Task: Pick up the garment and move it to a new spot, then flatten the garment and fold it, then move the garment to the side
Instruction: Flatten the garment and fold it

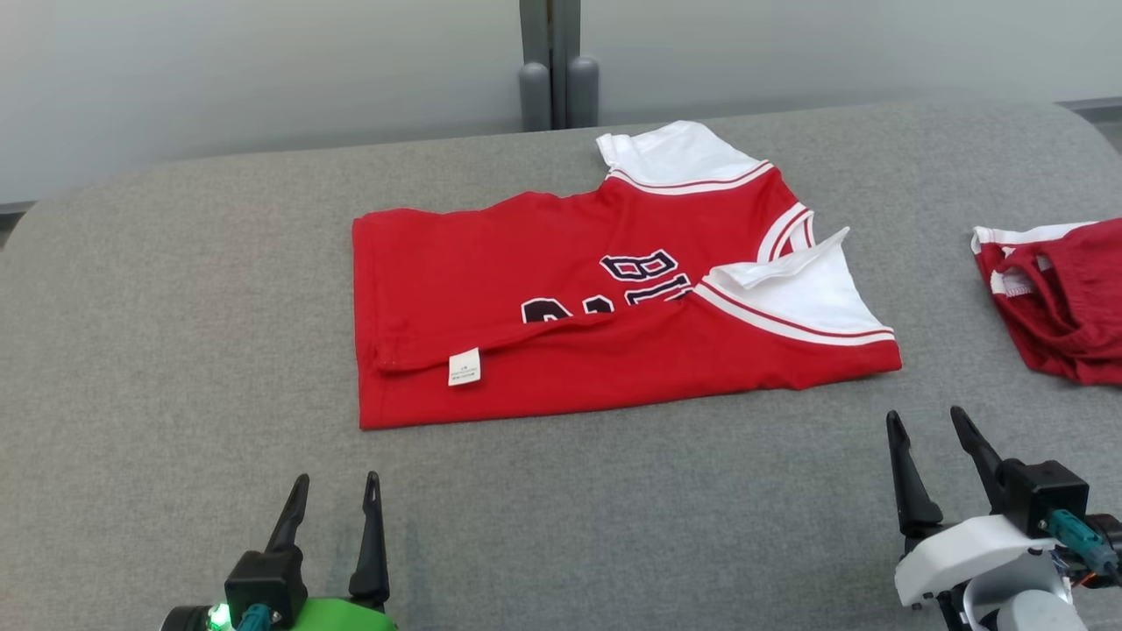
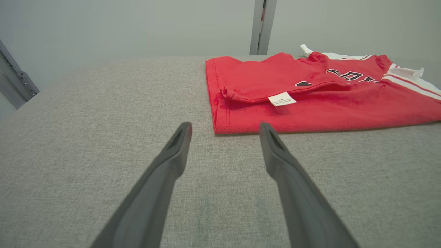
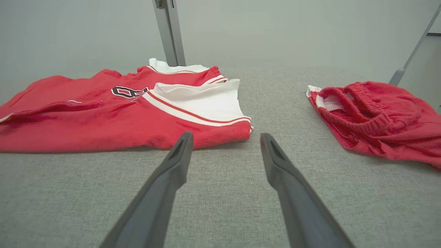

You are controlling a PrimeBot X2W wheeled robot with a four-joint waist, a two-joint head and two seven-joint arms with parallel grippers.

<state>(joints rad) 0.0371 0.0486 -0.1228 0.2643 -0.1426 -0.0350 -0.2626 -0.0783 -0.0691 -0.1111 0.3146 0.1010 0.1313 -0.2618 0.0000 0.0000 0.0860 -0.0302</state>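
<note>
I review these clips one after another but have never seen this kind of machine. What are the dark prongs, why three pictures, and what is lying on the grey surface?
The prongs are the robot's two pincers, each with two long dark fingers. The head view looks down from the robot's head: the left pincer is at lower left, the right pincer at lower right. The other two pictures come from cameras on each wrist, looking along that arm's own fingers. On the grey table lies a red jersey with white sleeves and a white tag, folded over. A second red garment sits crumpled at the right. Both pincers stand open near the jersey's front edge, holding nothing.
</note>
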